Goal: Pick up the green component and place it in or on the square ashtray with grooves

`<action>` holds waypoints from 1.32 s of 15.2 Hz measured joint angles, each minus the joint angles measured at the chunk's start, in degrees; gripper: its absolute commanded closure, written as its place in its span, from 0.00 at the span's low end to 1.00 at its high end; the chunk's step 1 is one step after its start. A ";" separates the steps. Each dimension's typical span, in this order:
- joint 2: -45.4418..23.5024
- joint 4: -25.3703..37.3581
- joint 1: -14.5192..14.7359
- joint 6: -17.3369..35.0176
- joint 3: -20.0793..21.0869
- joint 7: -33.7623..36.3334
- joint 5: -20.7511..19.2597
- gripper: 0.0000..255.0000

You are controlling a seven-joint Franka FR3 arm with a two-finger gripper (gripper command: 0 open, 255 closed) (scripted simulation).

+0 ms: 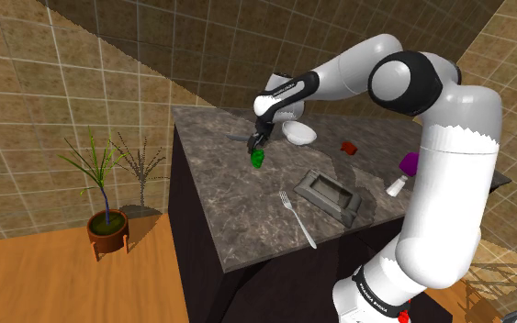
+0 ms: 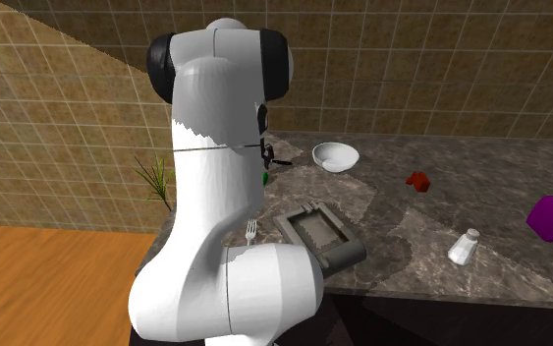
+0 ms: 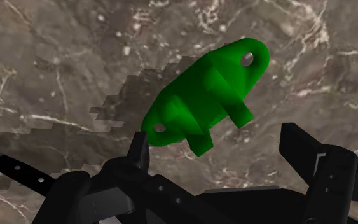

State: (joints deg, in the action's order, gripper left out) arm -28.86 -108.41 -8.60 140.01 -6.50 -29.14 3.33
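The green component [image 3: 203,95], a small bracket with a hole at each end, lies on the dark marble counter [image 1: 229,193]. My gripper [image 3: 222,153] hangs just above it, open, with both black fingers [image 3: 304,153] apart and touching nothing. In the shoulder view the gripper [image 1: 258,138] is right over the green component [image 1: 257,158]. In the second exterior view my arm hides most of the component, leaving a sliver of green [image 2: 265,180]. The square grey ashtray [image 1: 330,194] sits nearer the stand, toward the shoulder view's right, and appears as the ashtray [image 2: 318,231] beside my arm.
A fork [image 1: 297,218] lies by the ashtray near the counter's front edge. To the right of the gripper is a white bowl [image 1: 299,134]. A red object [image 1: 348,147], a purple spray bottle [image 1: 409,163] and a white shaker [image 1: 395,187] stand further right. On the floor is a potted plant [image 1: 107,183].
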 measured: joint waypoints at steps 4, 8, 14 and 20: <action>-0.94 0.16 -0.04 0.79 0.10 -0.02 0.12 0.00; -0.98 0.19 -0.05 0.81 0.10 -0.04 0.13 1.00; -0.98 0.19 -0.05 0.82 0.11 -0.03 0.13 1.00; 0.09 -1.06 -0.01 1.06 -0.10 0.16 0.05 0.00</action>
State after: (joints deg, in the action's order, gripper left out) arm -28.78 -109.46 -8.61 141.07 -6.60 -28.99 3.38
